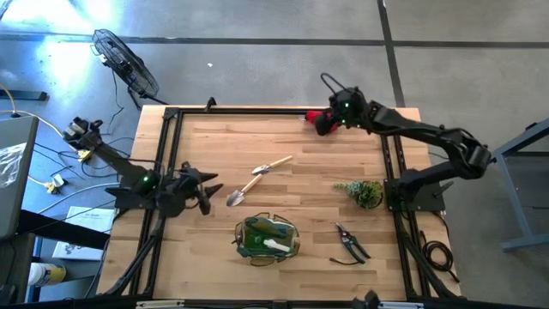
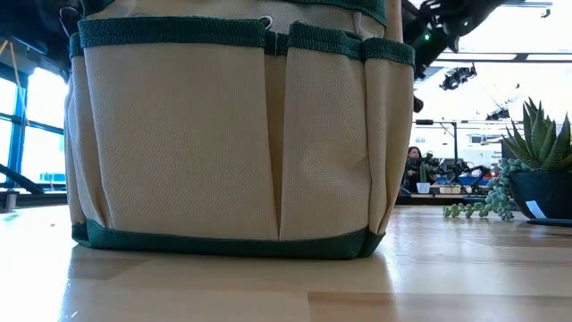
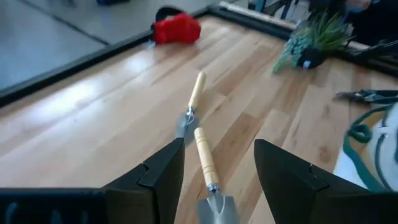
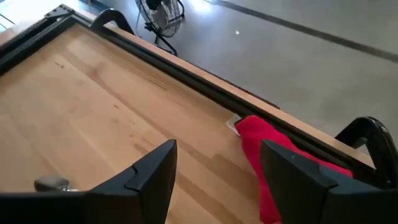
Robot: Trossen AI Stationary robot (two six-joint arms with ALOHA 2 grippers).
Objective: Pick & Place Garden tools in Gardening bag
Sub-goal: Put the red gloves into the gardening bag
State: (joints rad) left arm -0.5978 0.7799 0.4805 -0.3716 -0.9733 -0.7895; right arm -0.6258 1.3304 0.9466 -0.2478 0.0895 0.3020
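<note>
Two wooden-handled trowels lie flat mid-table, one farther, one nearer; the left wrist view shows them. The gardening bag, beige with green trim, stands near the front edge with a green-and-white item inside. Black shears lie to its right. A red fabric bundle lies at the far edge. My left gripper is open, just left of the nearer trowel. My right gripper is open beside the red bundle, above it.
A potted green plant stands at the right, between the shears and the red bundle. A black metal frame borders the table. A fan stands on the floor beyond the far left corner. A person sits far behind.
</note>
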